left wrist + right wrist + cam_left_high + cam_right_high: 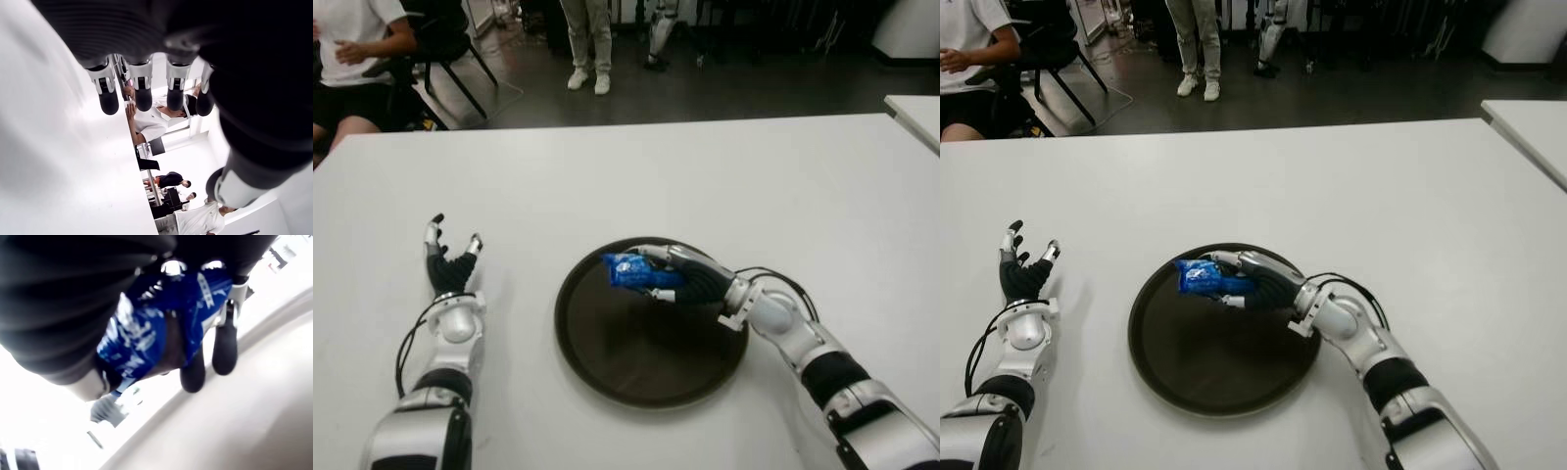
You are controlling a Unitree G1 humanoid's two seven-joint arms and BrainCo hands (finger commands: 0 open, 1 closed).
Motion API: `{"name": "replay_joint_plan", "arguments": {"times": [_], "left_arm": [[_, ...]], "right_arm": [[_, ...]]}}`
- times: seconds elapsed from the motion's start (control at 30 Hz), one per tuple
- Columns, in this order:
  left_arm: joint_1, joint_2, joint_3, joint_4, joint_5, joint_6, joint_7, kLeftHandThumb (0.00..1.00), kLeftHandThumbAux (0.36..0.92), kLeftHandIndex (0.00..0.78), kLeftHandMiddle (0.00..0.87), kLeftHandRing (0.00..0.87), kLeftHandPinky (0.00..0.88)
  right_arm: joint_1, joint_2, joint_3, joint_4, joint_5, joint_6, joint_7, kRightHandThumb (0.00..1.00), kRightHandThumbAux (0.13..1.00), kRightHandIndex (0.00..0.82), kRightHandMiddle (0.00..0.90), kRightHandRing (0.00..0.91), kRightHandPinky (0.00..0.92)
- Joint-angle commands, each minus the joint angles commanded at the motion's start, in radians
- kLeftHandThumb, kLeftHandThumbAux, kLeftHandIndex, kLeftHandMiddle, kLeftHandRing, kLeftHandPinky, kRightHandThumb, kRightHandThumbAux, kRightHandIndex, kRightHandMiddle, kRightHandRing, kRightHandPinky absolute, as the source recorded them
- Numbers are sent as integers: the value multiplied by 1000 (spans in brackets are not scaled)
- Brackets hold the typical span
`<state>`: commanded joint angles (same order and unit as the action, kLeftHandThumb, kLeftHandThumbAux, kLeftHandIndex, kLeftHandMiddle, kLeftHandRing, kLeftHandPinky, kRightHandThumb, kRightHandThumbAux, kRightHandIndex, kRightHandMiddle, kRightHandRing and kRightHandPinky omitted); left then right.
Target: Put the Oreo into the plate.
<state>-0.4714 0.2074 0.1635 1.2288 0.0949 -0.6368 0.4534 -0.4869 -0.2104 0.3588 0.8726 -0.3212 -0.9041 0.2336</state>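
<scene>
Nearest us on the left, our left hand (450,262) shows on the white table (607,186), well left of the plate, fingers (108,100) spread and holding nothing. We judge it sits wide so it stays out of the drop zone.

Plate (607,377) next: dark, round, centred before us, no other item in it.

Oreo (628,271), a blue packet, sits over the plate's far part, clamped in our right hand (680,277). Right wrist view confirms the fingers (225,350) wrapped on the wrapper. We can't tell if the packet touches the plate or hangs just above it.

Right arm comes in from the right and crosses the rim, so letting go should land the packet inside. Release not yet done; task nearly finished, we judge.
</scene>
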Motion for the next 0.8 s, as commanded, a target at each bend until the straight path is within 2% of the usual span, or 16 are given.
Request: {"name": "replay_joint_plan", "arguments": {"times": [0.07, 0.23, 0.43, 0.8], "left_arm": [[-2, -1, 2, 1, -1, 5, 0, 0, 729, 37, 37, 18, 21], [-3, -3, 7, 0, -5, 9, -3, 0, 731, 36, 35, 16, 21], [-2, -5, 10, -1, -8, 12, -7, 0, 737, 40, 44, 22, 27], [-3, -3, 5, -2, -5, 17, 0, 0, 726, 42, 42, 23, 29]], "right_arm": [[-8, 3, -1, 24, -17, -23, -30, 207, 649, 166, 256, 249, 219], [-21, 8, -2, 60, -35, -67, -69, 189, 657, 167, 251, 236, 209], [-27, 13, -2, 93, -47, -104, -108, 249, 675, 183, 256, 241, 235], [-37, 24, -7, 131, -22, -107, -89, 334, 666, 186, 260, 246, 260]]}}
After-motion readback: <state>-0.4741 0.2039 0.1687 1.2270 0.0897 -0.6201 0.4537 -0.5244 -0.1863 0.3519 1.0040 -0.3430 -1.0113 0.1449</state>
